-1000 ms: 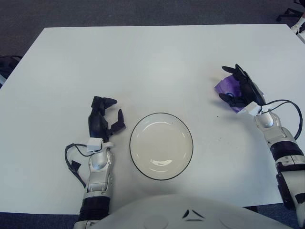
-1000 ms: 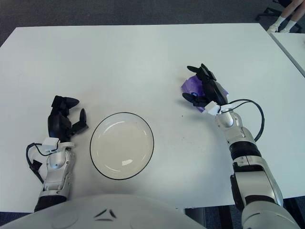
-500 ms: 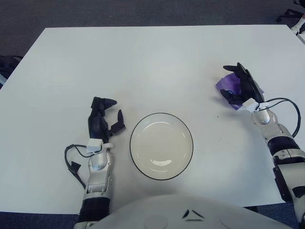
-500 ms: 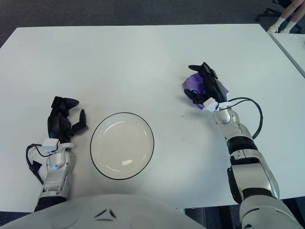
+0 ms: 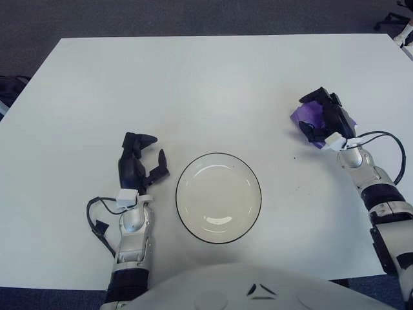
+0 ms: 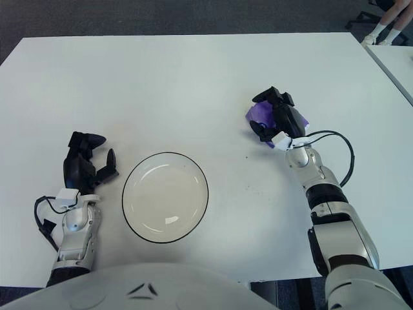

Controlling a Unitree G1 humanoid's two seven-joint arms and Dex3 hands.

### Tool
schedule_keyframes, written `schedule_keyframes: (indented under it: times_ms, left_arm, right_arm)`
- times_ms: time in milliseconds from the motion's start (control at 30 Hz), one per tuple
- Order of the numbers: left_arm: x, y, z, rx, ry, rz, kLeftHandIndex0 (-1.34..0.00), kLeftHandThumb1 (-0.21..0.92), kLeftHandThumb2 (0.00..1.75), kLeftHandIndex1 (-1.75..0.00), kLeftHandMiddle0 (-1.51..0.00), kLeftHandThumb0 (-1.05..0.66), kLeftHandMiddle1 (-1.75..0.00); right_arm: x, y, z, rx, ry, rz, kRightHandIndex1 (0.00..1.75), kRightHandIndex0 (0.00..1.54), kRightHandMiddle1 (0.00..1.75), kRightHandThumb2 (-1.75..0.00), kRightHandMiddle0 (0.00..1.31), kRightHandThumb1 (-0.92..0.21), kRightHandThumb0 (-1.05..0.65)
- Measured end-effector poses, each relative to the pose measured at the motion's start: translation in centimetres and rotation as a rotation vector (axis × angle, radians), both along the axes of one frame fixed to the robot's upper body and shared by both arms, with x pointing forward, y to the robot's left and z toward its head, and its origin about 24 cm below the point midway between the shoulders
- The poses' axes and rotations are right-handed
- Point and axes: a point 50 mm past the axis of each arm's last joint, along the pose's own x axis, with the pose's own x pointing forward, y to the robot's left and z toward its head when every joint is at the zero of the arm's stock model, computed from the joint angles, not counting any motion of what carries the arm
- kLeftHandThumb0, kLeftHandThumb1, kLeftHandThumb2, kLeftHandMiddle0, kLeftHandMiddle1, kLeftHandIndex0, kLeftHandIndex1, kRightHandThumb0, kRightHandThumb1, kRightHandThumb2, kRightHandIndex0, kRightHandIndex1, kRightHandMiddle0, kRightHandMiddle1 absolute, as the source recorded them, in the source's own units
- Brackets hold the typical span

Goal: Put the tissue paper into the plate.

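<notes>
White table (image 5: pixel 193 84) seen from above. Empty plate (image 5: pixel 219 197) set near the 6 o'clock edge. Left hand (image 5: pixel 136 166) at the plate's 9 o'clock, fingers loosely open, nothing held. Right hand (image 5: pixel 327 119) at 2 o'clock, fingers curled around the purple tissue paper (image 5: pixel 305 115) on the table.

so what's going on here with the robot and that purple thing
The robot's right hand has its fingers curled over the purple tissue paper, which sits on the white table at its right. The plate in front of the robot holds nothing yet, so the tissue has not been carried over. The left hand shows idle just left of the plate.
</notes>
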Motion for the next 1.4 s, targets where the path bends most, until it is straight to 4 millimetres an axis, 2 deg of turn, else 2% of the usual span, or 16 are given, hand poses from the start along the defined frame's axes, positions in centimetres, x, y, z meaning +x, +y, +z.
schedule_keyframes:
  times_ms: [67, 133, 267, 400, 500, 700, 933, 1167, 1400]
  left_arm:
    - [0.0, 0.0, 0.0, -0.001, -0.003, 0.001, -0.37, 0.42, 1.13, -1.75, -0.63, -0.01, -1.48]
    - [0.0, 0.0, 0.0, -0.003, -0.005, 0.002, -0.37, 0.42, 1.12, -1.75, -0.63, -0.01, -1.48]
    - [-0.1, 0.0, 0.1, -0.005, -0.008, 0.007, -0.37, 0.41, 1.14, -1.75, -0.63, -0.01, -1.49]
    - [-0.1, 0.0, 0.1, -0.006, -0.016, 0.010, -0.38, 0.38, 1.18, -1.75, -0.64, -0.01, -1.53]
    - [-0.2, 0.1, 0.2, -0.005, -0.021, 0.016, -0.38, 0.37, 1.20, -1.75, -0.64, -0.01, -1.54]
    - [-0.4, 0.1, 0.2, -0.010, -0.029, 0.021, -0.39, 0.36, 1.21, -1.75, -0.64, -0.01, -1.55]
    - [-0.6, 0.3, 0.0, -0.032, -0.029, 0.041, -0.40, 0.35, 1.22, -1.75, -0.65, -0.01, -1.54]
    - [-0.7, 0.5, 0.0, -0.045, -0.033, 0.054, -0.41, 0.33, 1.25, -1.75, -0.67, -0.01, -1.55]
    - [-0.8, 0.5, 0.0, -0.048, -0.039, 0.060, -0.41, 0.32, 1.26, -1.75, -0.67, -0.01, -1.55]
  right_arm:
    - [0.0, 0.0, 0.1, -0.006, -0.001, -0.002, 1.72, 0.12, 1.74, -1.26, 0.53, -0.33, -0.46]
    - [0.0, -0.1, 0.2, -0.013, -0.002, -0.006, 1.73, 0.30, 1.74, -1.34, 0.58, -0.28, -0.24]
    - [-0.1, -0.2, 0.6, -0.029, -0.007, -0.013, 1.73, 0.58, 1.75, -1.51, 0.63, -0.14, -0.07]
    - [-0.6, -0.3, 1.2, -0.054, -0.007, -0.014, 1.69, 0.82, 1.75, -1.67, 0.66, 0.01, -0.02]
    - [-1.0, -0.3, 1.5, -0.065, -0.012, -0.008, 1.67, 0.90, 1.75, -1.72, 0.67, 0.06, -0.01]
    - [-1.9, -0.2, 2.2, -0.079, -0.016, 0.013, 1.61, 0.97, 1.75, -1.74, 0.69, 0.10, 0.00]
    - [-3.6, -0.5, 3.1, -0.099, 0.073, 0.021, 1.58, 0.96, 1.75, -1.70, 0.67, 0.07, 0.00]
    - [-3.8, -0.2, 4.1, -0.191, 0.092, 0.040, 1.70, 0.87, 1.75, -1.68, 0.63, 0.01, 0.00]
    - [-2.9, -0.7, 4.8, -0.289, 0.079, 0.047, 1.74, 0.87, 1.74, -1.73, 0.68, 0.05, 0.00]
